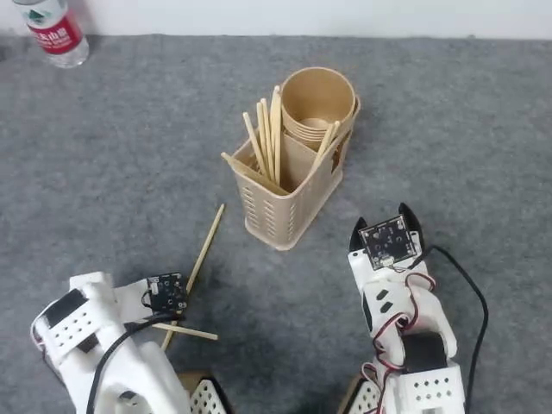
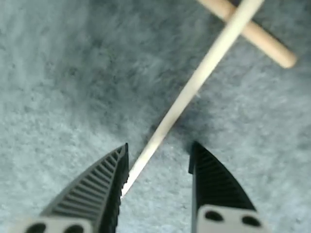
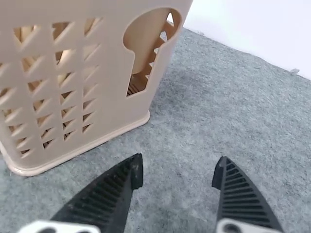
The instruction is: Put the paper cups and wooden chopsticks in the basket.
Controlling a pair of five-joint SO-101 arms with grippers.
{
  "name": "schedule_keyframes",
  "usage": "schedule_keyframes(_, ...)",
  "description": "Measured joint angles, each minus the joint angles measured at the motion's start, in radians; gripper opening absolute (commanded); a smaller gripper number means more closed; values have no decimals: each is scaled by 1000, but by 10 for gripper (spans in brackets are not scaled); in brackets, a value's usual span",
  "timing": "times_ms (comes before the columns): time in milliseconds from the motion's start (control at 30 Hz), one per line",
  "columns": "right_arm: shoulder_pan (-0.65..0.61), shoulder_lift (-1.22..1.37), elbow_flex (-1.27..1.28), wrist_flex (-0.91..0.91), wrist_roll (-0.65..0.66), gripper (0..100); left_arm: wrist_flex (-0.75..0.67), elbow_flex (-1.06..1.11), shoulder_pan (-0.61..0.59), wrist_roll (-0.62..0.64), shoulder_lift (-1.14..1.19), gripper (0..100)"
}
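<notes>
beige slotted plastic basket [image 1: 285, 207] holds stacked brown paper cups [image 1: 317, 99] and wooden chopsticks [image 1: 267, 142]; left end effector [image 2: 159, 145] spread around a loose chopstick [image 2: 194, 82], right end effector [image 3: 180, 159] spread, holding nothing.

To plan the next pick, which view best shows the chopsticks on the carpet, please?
The high view: both loose chopsticks lie crossed on the carpet, one nearly full length, the other largely hidden by the left gripper. The left wrist view gives their crossing close up; the right wrist view faces the basket.

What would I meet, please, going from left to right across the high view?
In order: clear plastic bottle with a red label → loose wooden chopsticks → beige slotted plastic basket → right arm's black gripper.
</notes>
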Motion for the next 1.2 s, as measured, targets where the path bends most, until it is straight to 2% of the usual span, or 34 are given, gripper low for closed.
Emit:
schedule_keyframes(67, 0, 0, 0, 0, 0, 234, -3, 2, 18, -5, -2, 169)
schedule_keyframes(233, 0, 0, 0, 26, 0, 234, -15, 35, 69, -11, -11, 14)
schedule_keyframes(733, 0, 0, 0, 55, 0, 234, 11, 43, 77, -11, -5, 12)
schedule_keyframes(833, 2, 0, 0, 55, 0, 234, 164, -74, 83, 12, -8, 12)
schedule_keyframes(1000, 2, 0, 0, 55, 0, 234, 634, -456, 87, 6, -12, 12)
schedule_keyframes(1100, 2, 0, 0, 55, 0, 234, 704, -575, 98, 31, -55, 12)
schedule_keyframes(1200, 2, 0, 0, 55, 0, 234, 720, -615, 172, 98, -138, 12)
